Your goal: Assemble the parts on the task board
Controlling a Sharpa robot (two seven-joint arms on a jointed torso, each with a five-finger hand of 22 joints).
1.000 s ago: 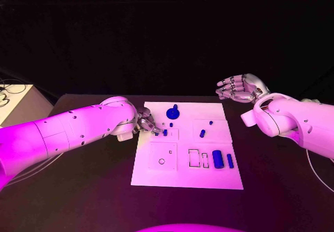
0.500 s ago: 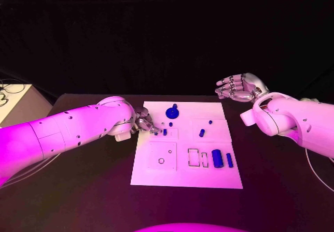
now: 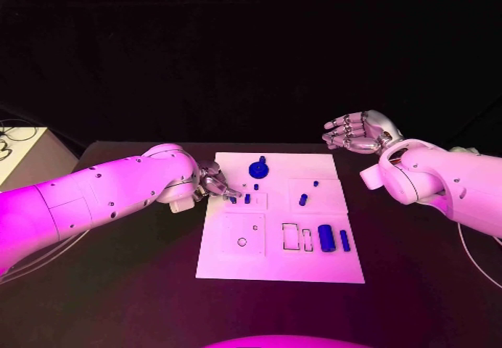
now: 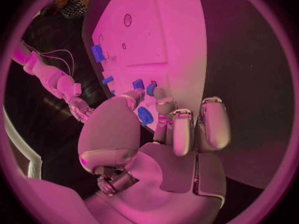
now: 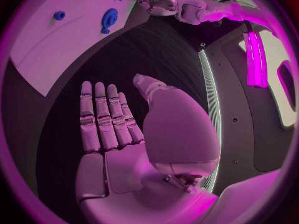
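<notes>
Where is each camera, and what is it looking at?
Head view: sits on the robot's head, looks down at the board; both arms show, left hand at the board's edge, right hand beyond the board's far corner.
Left wrist view: sits behind the left hand, looks along its fingers at the board.
Right wrist view: sits behind the right hand, fingers apart, holding nothing.
All three share the board.

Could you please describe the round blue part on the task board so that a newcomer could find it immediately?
Start at the white task board on the black table. Near its far edge, at the middle, lies the round blue part. It is a wide disc, while the other blue parts are slim pegs and bars.
</notes>
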